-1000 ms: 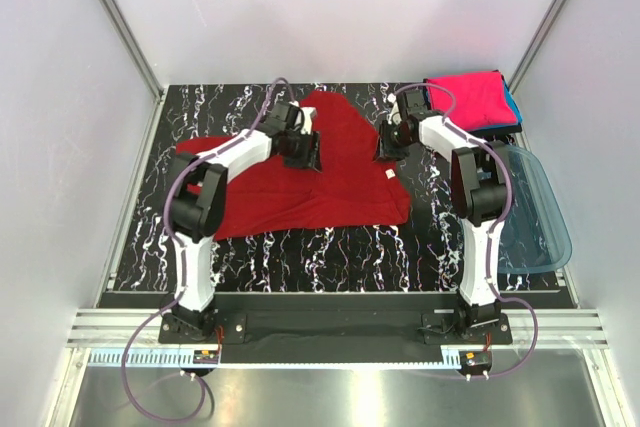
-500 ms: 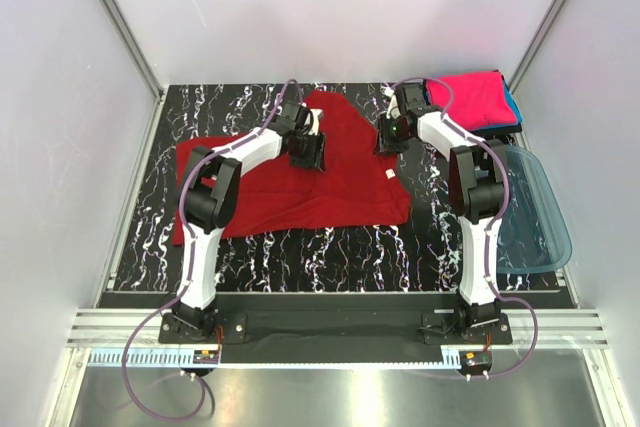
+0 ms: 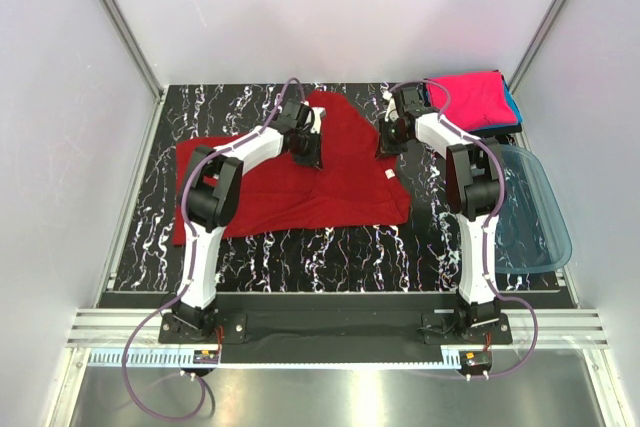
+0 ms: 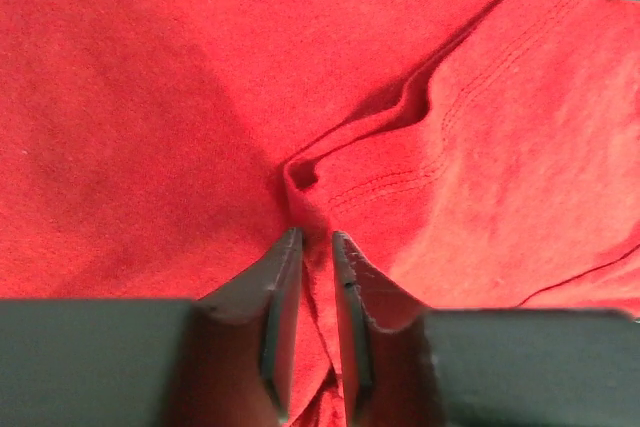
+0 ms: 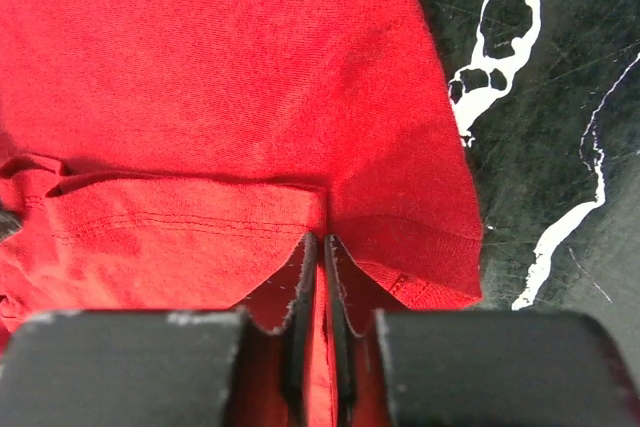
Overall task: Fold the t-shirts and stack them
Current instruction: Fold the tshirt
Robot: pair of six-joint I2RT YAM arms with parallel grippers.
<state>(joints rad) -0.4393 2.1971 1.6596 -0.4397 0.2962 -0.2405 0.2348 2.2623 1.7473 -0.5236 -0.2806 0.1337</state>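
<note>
Top external view: left gripper [image 3: 305, 152] sits toward 12 o'clock on the red t-shirt [image 3: 340, 187], jaws narrow, pinching a ridge of cloth. Right gripper [image 3: 388, 139], at its 2 o'clock edge, nips the hem. Best lift both together, level, keeping the edge taut over the bench [image 3: 300, 252].

The overhead view was bright, evenly lit by diffuse white light from above; the pale walls [image 3: 60, 97] looked nearly washed out, and the arms [image 3: 205, 197] threw only soft shadows on the table [image 3: 140, 247]. The metal strip [image 3: 300, 392] at the near edge carried a dull glare. In the wrist views the dark red t-shirt [image 4: 150, 97] glowed saturated, with dark shadow along its folds. The left tool [image 4: 315, 239] and right tool [image 5: 319, 240], close to the lens, looked soft and grainy.
</note>
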